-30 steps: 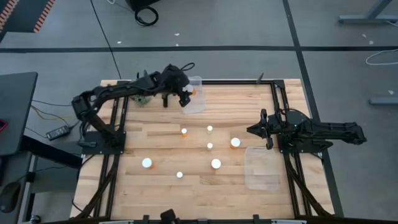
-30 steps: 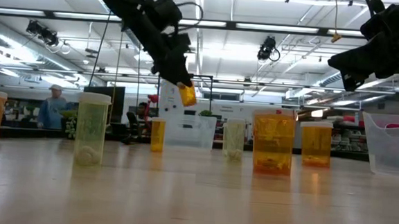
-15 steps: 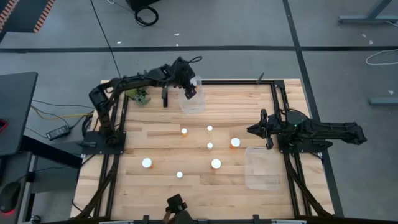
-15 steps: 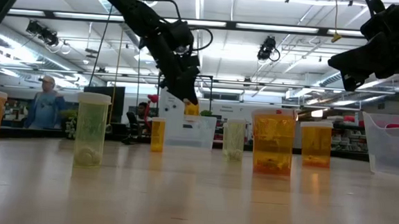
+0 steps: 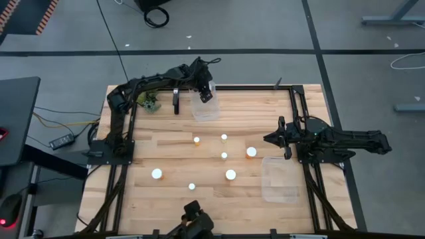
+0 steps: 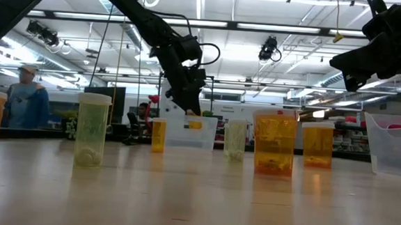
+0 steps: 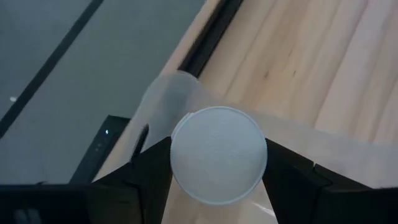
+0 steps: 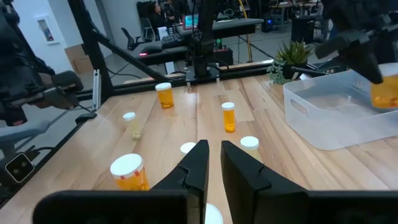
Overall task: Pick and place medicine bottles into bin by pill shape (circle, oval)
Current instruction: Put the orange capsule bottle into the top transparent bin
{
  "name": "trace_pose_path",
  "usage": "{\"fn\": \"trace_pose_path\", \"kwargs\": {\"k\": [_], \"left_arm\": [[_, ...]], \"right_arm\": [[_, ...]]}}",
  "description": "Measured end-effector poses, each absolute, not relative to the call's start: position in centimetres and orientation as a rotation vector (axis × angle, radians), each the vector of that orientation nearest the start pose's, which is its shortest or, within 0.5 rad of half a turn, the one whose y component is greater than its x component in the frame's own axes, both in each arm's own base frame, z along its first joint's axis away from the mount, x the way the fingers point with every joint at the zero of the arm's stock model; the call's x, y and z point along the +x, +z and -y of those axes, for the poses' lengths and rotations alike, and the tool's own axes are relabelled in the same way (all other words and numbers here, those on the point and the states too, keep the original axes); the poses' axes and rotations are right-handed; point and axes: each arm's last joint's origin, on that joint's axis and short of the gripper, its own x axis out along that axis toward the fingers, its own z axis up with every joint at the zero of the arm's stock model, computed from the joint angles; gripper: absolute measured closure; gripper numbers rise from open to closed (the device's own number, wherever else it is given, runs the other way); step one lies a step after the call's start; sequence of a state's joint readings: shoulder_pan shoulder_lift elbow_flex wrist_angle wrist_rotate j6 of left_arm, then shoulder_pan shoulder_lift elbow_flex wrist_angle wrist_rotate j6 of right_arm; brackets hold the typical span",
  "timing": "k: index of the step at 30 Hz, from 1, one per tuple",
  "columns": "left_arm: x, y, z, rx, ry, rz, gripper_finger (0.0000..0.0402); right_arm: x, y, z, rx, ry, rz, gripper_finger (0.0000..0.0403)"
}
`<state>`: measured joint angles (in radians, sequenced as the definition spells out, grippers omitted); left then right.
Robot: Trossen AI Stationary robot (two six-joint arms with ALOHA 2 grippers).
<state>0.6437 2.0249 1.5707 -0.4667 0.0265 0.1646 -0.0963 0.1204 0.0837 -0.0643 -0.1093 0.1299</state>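
My left gripper (image 5: 206,94) reaches over the clear bin (image 5: 205,109) at the table's far edge and is shut on an amber medicine bottle (image 6: 194,125), whose white cap (image 7: 219,154) fills the left wrist view. In the low view the bottle is down behind the bin's wall (image 6: 209,134). Several more white-capped bottles (image 5: 224,155) stand upright on their bases in the table's middle. My right gripper (image 5: 281,138) waits shut and empty at the table's right, above the wood. My left gripper pinches the bottle between its two fingers (image 7: 149,171), one on each side, just under the white cap's rim (image 7: 177,163). The fingers come from above, pointing down. The bottle's amber body (image 8: 385,93) hangs below them, inside the bin's walls; whether it touches the floor is hidden.
A second clear bin (image 5: 279,178) sits at the near right by the right arm. A small green plant (image 5: 151,103) stands at the far left corner. A black frame (image 5: 295,106) borders the table. A person (image 6: 25,105) walks in the room behind.
My left gripper has carried the bottle toward the table's far edge and a little right, to over the far bin, then down, so the bottle now sits behind the bin's wall. The gripper has stayed shut on it. The right arm has kept still.
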Motion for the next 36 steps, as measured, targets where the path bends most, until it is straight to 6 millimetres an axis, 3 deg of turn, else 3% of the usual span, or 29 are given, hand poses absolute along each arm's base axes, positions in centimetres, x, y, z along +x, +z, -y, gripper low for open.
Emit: {"fn": "trace_pose_path", "kwargs": {"k": [16, 29, 36], "left_arm": [[36.1, 17.7, -27.1, -0.197, 0.498, -0.960, 0.0178], [36.1, 17.6, -27.1, -0.167, 0.496, -0.967, 0.0167], [36.1, 17.6, -27.1, -0.157, 0.510, -0.973, 0.0131]], "right_arm": [[10.1, 17.6, 0.7, 0.140, 0.007, -0.103, 0.0354], [10.1, 17.6, 0.7, 0.140, 0.006, -0.104, 0.0354], [10.1, 17.6, 0.7, 0.140, 0.007, -0.103, 0.0354]]}}
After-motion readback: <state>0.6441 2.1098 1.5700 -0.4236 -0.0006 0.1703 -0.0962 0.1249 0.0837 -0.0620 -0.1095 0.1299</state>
